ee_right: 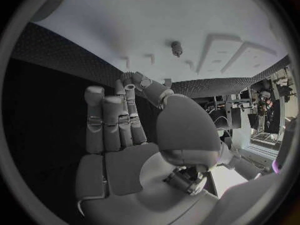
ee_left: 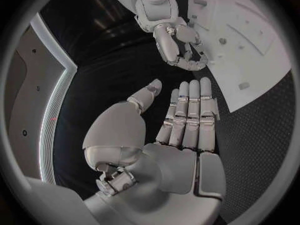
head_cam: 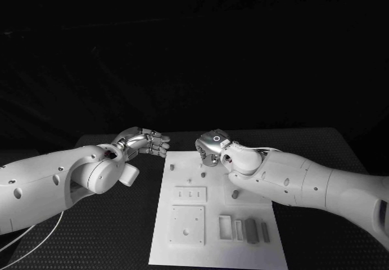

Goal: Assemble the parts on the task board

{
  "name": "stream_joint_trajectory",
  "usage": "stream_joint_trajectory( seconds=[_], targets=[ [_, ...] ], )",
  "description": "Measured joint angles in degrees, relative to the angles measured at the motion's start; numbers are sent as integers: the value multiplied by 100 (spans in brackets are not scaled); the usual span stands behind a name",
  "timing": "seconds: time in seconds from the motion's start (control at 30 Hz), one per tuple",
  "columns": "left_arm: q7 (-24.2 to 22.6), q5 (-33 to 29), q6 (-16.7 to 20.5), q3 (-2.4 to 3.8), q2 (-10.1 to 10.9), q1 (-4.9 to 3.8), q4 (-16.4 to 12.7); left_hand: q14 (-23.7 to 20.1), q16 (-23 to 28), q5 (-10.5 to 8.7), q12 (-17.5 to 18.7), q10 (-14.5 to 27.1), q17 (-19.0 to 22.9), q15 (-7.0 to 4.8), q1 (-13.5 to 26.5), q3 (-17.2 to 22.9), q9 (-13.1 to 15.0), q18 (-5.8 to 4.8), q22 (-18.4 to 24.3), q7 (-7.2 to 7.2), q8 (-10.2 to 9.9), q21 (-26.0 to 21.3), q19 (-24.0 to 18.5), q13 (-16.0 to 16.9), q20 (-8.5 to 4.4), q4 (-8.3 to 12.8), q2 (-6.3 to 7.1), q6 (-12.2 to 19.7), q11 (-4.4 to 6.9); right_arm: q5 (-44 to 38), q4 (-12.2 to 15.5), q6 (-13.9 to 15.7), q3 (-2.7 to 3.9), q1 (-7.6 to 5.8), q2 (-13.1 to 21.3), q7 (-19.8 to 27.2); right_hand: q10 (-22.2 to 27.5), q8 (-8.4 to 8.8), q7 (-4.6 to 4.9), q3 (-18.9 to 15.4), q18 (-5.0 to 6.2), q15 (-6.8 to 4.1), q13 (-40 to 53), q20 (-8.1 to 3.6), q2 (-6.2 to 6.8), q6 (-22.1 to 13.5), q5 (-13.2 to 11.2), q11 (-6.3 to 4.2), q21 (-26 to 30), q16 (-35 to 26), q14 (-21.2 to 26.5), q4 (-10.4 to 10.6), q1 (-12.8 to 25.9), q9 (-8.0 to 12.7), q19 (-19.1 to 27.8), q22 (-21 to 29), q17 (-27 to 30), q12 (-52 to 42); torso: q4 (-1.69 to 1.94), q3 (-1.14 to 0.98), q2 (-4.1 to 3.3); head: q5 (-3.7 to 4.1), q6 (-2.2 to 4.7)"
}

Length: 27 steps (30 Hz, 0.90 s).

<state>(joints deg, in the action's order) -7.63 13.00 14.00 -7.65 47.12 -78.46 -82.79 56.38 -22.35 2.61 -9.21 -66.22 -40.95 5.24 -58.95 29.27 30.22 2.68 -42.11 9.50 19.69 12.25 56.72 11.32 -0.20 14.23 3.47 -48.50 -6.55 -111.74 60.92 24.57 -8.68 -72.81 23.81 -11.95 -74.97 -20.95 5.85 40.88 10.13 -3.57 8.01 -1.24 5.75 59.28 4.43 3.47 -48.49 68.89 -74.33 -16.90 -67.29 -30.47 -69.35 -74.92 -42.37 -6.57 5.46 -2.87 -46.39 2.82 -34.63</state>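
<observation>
The white task board (head_cam: 182,256) lies in the middle of the black table. Two grey bar parts (head_cam: 251,229) lie side by side at its near right, and a small grey peg (head_cam: 235,194) stands further up. My left hand (head_cam: 144,142) hovers off the board's far left corner, its fingers (ee_left: 190,115) straight, the thumb apart and nothing in it. My right hand (head_cam: 212,147) hangs over the board's far edge. Its fingers (ee_right: 109,122) are partly bent and hold nothing. A dark peg (ee_right: 177,47) stands on the board (ee_right: 156,15) nearer to me than they are.
A raised white square block (head_cam: 187,225) and a smaller plate (head_cam: 190,194) sit on the board's left half, with open slots (head_cam: 225,226) beside the grey bars. My right hand (ee_left: 178,40) faces the left one closely. Black table mat (head_cam: 97,236) surrounds the board.
</observation>
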Motion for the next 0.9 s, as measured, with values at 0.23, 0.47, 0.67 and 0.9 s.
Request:
stream_joint_trajectory(
  seconds=[0.23, 0.47, 0.67, 0.9],
  targets=[
    [0, 7, 0, 0, -11, -1, 2, 0, 0, 0, 0, 0, -5, 0, 0, -15, 0, -1, 0, 0, 0, 0, 0, 0, 0, -15, 0, 0, 0, 11, -45, -19, -9, 3, -38, 15, 0, -6, 2, 0, 0, 1, 0, -13, 0, -3, -6, 0, 0, 0, 1, 0, 0, 1, 12, 0, 0, 0, -2, -1, 0, -8, -19],
    [0, 11, 0, 0, -13, -1, 5, 0, 21, 0, 0, 0, -11, 0, 0, -15, 0, -3, 1, 0, 0, 0, 0, 5, 0, -15, 0, 0, 0, 38, -85, -56, -17, 6, -50, 48, 0, -6, 5, 0, -1, 4, 0, -13, 0, -5, -19, 0, -21, 21, 6, 0, 0, 1, 15, 0, 1, -2, -5, -2, -7, -8, -41],
    [0, 13, 0, 0, -14, -1, 3, 0, 22, 0, 0, 0, -11, 0, 0, -15, 0, -5, 1, 0, 0, 0, 0, 5, 0, -15, 0, 0, 0, 65, -93, -86, -24, 12, -77, 75, 0, -6, 6, 0, -1, 7, 0, -11, 0, -7, 4, 0, -21, 21, 8, 1, 0, 0, 16, 0, 1, -5, -3, -2, -9, -10, -57],
    [0, 14, 0, 0, -11, -3, -1, 0, 22, 0, 0, 0, -16, 0, 0, -15, 0, -7, -4, 0, 0, 0, 0, 10, 0, -15, 0, 0, 0, 90, -139, -114, -31, 21, -101, 100, 0, -4, 9, 0, -1, -9, 0, -9, 0, -10, 5, 0, -21, 21, -7, 1, 0, -12, 17, 0, 1, -6, -1, -2, -10, -18, -77]
  ],
)
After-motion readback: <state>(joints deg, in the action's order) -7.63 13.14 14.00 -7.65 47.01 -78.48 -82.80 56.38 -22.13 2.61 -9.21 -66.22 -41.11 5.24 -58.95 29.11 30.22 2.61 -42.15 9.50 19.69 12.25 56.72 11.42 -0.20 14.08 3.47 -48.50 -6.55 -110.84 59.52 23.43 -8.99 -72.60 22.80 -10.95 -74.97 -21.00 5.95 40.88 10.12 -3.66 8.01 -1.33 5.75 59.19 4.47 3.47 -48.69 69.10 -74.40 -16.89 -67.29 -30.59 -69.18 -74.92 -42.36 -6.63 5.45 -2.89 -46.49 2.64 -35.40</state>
